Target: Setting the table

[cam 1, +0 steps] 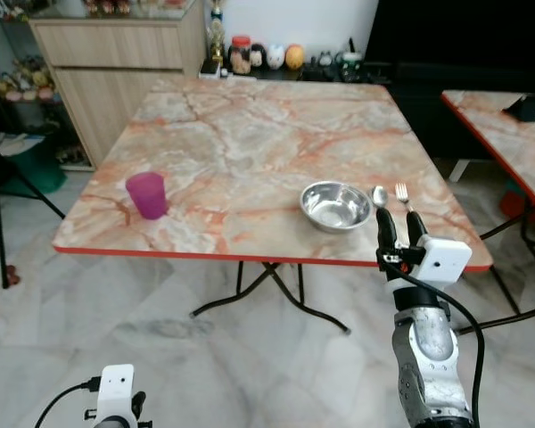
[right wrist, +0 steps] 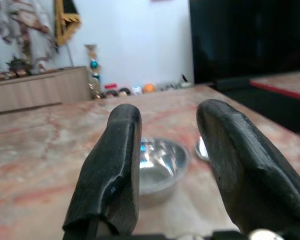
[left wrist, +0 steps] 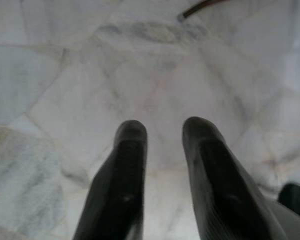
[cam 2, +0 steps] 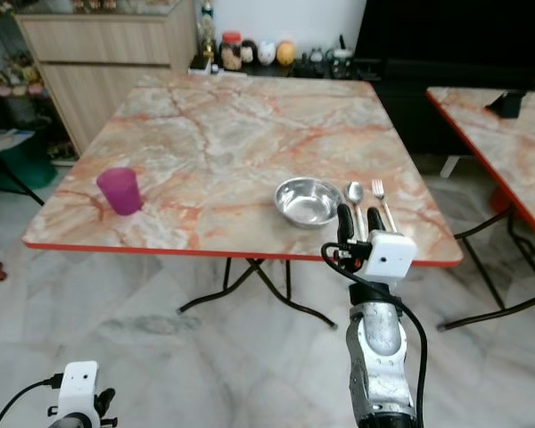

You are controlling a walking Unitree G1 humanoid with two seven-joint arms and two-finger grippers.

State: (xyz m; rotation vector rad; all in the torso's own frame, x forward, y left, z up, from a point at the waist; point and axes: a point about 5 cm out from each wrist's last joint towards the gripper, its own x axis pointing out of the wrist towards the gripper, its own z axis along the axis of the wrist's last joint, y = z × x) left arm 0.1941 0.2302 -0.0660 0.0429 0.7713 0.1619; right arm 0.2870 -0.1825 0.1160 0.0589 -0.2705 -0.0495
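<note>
On the marble-patterned table (cam 1: 250, 143) a steel bowl (cam 1: 335, 205) sits near the front right edge. Just right of it lie a spoon (cam 1: 380, 195) and a fork (cam 1: 403, 194), side by side. A purple cup (cam 1: 147, 194) stands near the front left edge. My right gripper (cam 1: 401, 228) is raised at the table's front edge, just in front of the spoon and fork, fingers open with nothing between them; the bowl (right wrist: 160, 162) lies ahead of it. My left gripper (left wrist: 162, 132) hangs low over the floor, open and empty.
A wooden cabinet (cam 1: 116, 62) stands at the back left, with jars and ornaments (cam 1: 259, 55) behind the table. A second table (cam 1: 508, 134) is at the right. A dark stand (cam 1: 0, 178) is at the left. Marble floor (cam 1: 250, 357) lies before the table.
</note>
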